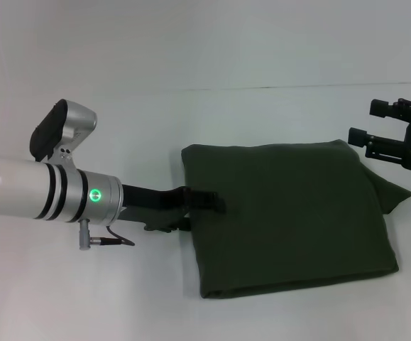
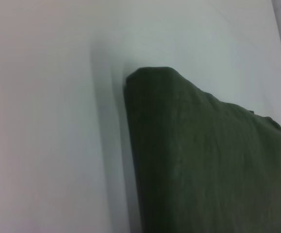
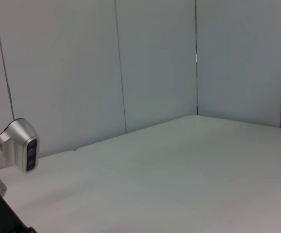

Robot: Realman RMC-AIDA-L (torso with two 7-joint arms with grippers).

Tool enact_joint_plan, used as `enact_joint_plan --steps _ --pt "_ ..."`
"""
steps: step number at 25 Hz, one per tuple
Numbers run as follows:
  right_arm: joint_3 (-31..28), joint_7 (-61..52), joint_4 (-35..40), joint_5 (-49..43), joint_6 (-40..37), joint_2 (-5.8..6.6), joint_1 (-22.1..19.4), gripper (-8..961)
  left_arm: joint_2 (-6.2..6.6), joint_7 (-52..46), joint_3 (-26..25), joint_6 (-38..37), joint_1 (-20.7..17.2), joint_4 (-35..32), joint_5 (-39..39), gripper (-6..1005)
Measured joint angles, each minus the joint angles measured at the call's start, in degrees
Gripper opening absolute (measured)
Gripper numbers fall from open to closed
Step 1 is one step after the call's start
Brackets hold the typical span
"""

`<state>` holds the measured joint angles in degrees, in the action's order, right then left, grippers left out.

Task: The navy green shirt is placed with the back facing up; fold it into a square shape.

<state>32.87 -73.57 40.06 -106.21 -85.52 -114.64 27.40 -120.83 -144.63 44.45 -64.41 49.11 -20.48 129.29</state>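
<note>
The navy green shirt (image 1: 297,213) lies folded into a rough square on the white table (image 1: 191,121), right of centre in the head view. A small flap of it sticks out at its right edge (image 1: 397,195). My left gripper (image 1: 209,202) reaches in from the left and lies over the shirt's left edge. The left wrist view shows a folded corner of the shirt (image 2: 208,160) on the table. My right gripper (image 1: 368,122) is open and empty, held above the table just beyond the shirt's far right corner.
The white table extends all around the shirt, with bare surface at the left and the back. Pale wall panels (image 3: 155,63) stand behind the table. The left arm's wrist camera housing (image 3: 19,145) shows in the right wrist view.
</note>
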Motion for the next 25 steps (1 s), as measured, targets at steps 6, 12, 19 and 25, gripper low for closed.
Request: enact_joint_plan --steps 6,12,19,25 --pt "0.24 0.01 -0.02 0.02 -0.09 -0.1 0.02 802 -0.42 -0.01 0.03 -0.22 0.16 0.01 -0.26 898" --pt "0.3 0.08 -0.07 0.04 -0.09 -0.14 0.02 802 -1.08 -0.03 0.03 0.89 0.36 0.01 0.01 853" --pt "0.35 0.09 -0.08 0.04 -0.09 -0.31 -0.01 801 -1.16 0.0 0.02 2.06 0.32 0.01 0.09 777" --pt "0.29 0.09 -0.07 0.04 -0.09 -0.41 0.03 801 -1.02 0.0 0.34 2.11 0.34 0.01 0.09 570"
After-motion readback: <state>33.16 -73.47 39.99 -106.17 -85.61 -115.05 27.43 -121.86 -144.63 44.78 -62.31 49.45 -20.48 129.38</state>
